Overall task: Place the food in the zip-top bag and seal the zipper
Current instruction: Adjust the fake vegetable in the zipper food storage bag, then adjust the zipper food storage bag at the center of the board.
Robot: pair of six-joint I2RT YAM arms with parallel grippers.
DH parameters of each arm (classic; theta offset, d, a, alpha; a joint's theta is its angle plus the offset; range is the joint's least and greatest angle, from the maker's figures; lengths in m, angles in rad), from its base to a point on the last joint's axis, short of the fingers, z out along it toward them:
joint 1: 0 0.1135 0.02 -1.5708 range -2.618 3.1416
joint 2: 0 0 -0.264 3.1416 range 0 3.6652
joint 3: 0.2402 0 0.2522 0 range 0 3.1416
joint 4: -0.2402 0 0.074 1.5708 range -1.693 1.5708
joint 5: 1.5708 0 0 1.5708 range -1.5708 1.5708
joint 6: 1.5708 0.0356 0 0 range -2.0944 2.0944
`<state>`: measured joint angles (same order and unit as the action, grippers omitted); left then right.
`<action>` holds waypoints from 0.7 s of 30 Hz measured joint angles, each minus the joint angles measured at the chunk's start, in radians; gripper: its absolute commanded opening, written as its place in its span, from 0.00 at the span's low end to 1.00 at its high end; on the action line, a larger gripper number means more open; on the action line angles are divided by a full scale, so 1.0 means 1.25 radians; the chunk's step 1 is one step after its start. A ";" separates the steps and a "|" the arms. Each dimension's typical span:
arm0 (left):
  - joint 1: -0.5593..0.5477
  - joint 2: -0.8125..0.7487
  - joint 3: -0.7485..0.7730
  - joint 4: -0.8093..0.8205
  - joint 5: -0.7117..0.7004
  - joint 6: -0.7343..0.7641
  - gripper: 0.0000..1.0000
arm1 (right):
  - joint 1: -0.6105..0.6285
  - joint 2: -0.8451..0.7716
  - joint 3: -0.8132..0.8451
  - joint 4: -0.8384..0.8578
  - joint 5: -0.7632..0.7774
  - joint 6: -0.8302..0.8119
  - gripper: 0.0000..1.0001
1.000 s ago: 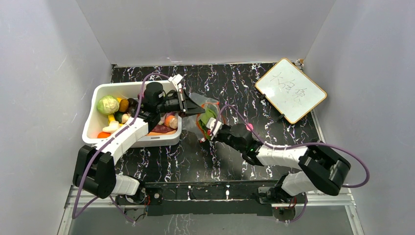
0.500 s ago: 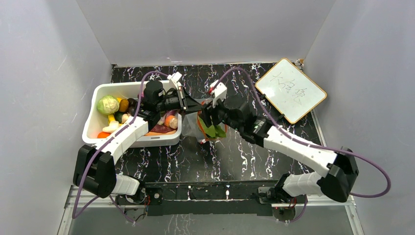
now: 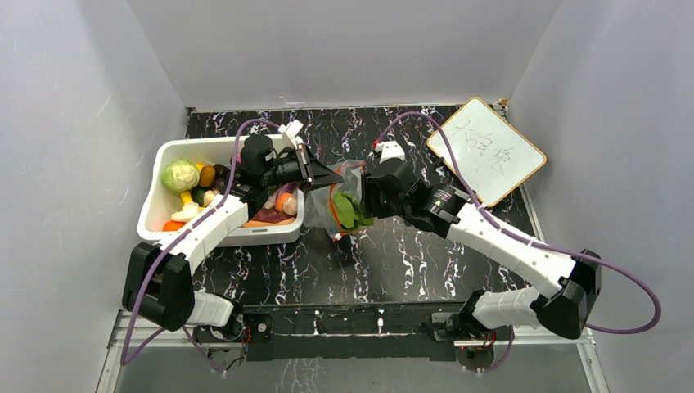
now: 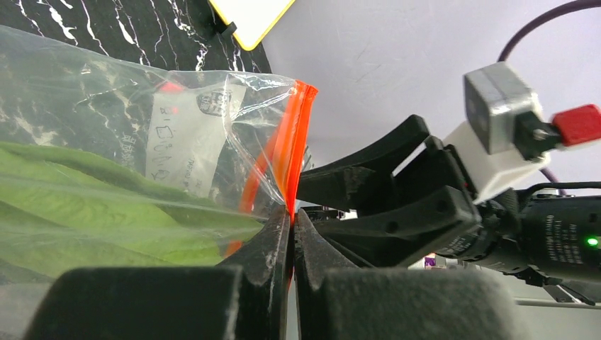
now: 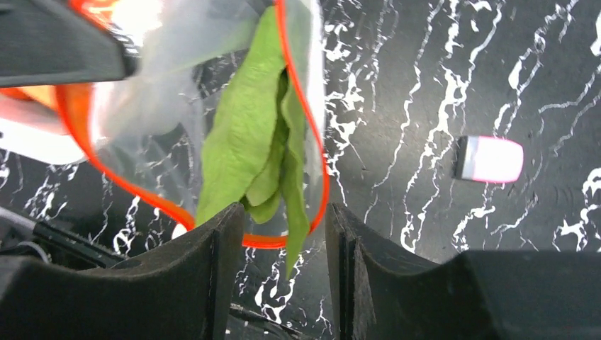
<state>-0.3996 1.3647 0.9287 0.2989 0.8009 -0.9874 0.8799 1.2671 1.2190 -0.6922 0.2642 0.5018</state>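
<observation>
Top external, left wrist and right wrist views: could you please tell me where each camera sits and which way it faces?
Top external: above and behind the robot, looking down on the table; both arms show whole.
Left wrist: on the left arm, looking along the left pincer, shut on the zipper; the right pincer lies beyond.
Right wrist: on the right arm, looking down between its open fingers at the green leaves.
Shared: both wrist views show the zip-top bag.

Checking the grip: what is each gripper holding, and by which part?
The left gripper pinches the zip-top bag by its zipper strip. The right gripper holds nothing: its jaws stand open around the bag's rim and a green leaf.
</observation>
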 measured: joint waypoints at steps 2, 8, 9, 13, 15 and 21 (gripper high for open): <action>0.000 0.001 0.000 0.000 -0.001 -0.001 0.00 | -0.006 0.000 -0.015 -0.013 0.017 0.024 0.44; 0.000 0.001 0.000 0.001 -0.002 0.000 0.00 | -0.060 0.000 -0.090 0.015 0.006 0.064 0.39; 0.000 0.001 0.000 0.001 -0.004 0.000 0.00 | -0.073 0.000 -0.107 0.029 -0.013 0.069 0.36; 0.000 0.001 0.000 0.001 -0.005 -0.001 0.00 | -0.103 -0.001 -0.159 0.080 -0.079 0.098 0.12; 0.000 0.001 0.000 0.006 -0.006 -0.002 0.00 | -0.104 -0.003 -0.170 0.095 -0.104 0.110 0.00; 0.000 0.001 0.016 0.006 -0.013 0.006 0.00 | -0.104 -0.050 -0.132 0.143 -0.178 0.126 0.00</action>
<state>-0.3996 1.3655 0.9485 0.3065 0.7853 -0.9794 0.7502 1.2041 1.0546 -0.5133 0.0422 0.6590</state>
